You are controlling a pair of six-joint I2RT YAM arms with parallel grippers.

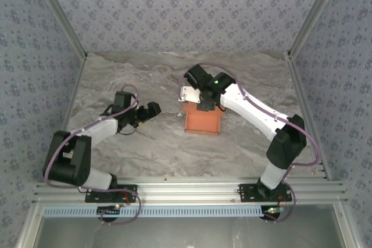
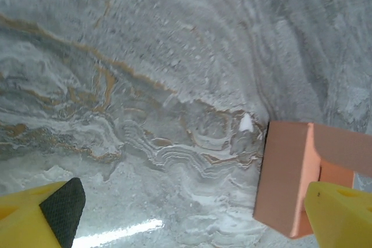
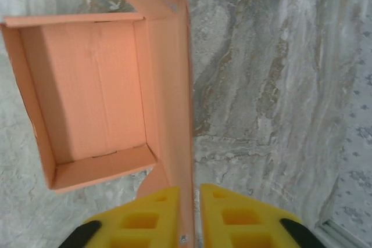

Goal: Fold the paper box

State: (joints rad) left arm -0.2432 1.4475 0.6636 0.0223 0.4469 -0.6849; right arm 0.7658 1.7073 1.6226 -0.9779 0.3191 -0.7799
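Salmon-orange: one paper box [image 1: 203, 123]; grey: one marble table [image 1: 145, 146].

The left arm [image 1: 99, 129] folds at its elbow toward 8 o'clock in the overhead view and reaches on toward 2 o'clock, the left end effector [image 1: 152, 110] holding its fingers spread wide apart. The right arm [image 1: 256, 111] bends at 4 o'clock and stretches toward 10 o'clock, the right end effector [image 3: 190, 194] holding its fingers slightly open above the paper box [image 3: 93, 85].
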